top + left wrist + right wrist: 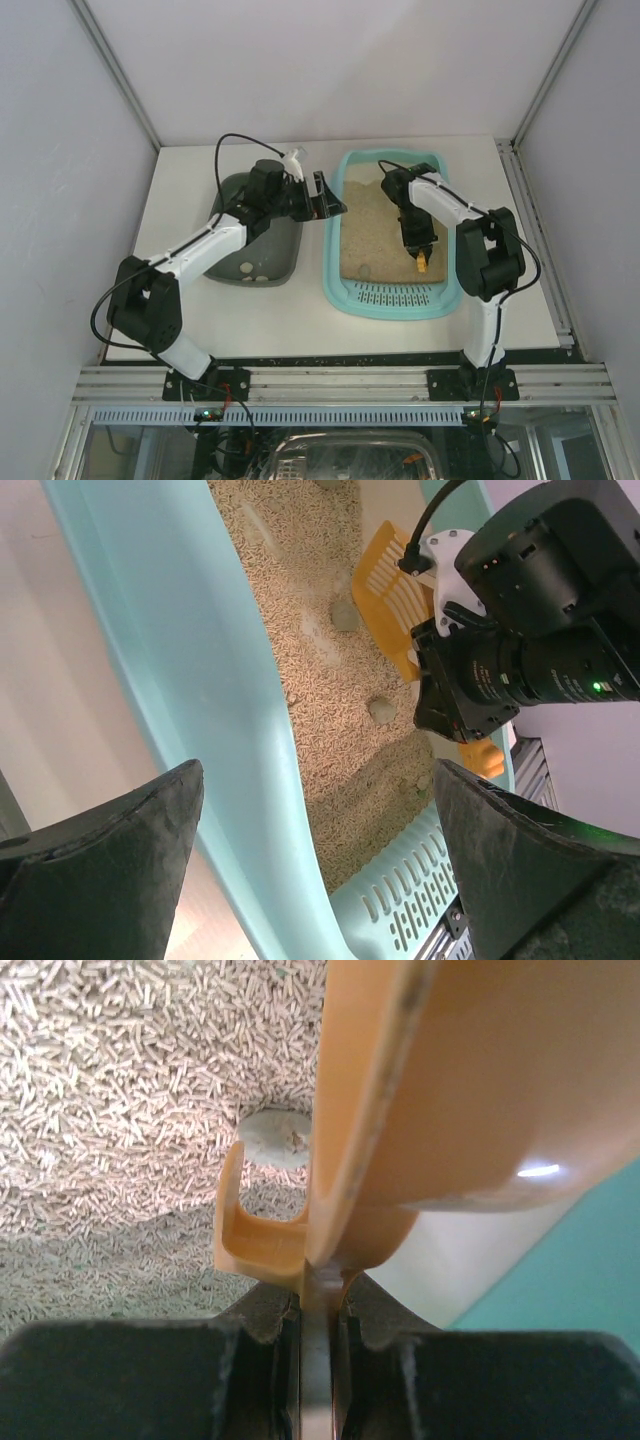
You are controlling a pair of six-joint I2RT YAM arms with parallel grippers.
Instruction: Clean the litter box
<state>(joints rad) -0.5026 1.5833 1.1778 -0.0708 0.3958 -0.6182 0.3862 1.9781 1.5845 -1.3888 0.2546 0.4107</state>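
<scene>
I count one large light-turquoise rectangular plastic litter box (329,255), one smaller dark grey-green plastic tray (283,250) left of it, one orange slotted plastic scoop (385,595) inside it, and several small grey clumps (345,615) on its litter.

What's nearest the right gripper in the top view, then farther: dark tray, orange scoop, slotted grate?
1. orange scoop, held in the right gripper.
2. slotted grate, at the near end of the litter box.
3. dark grey-green tray, far to the left.
</scene>
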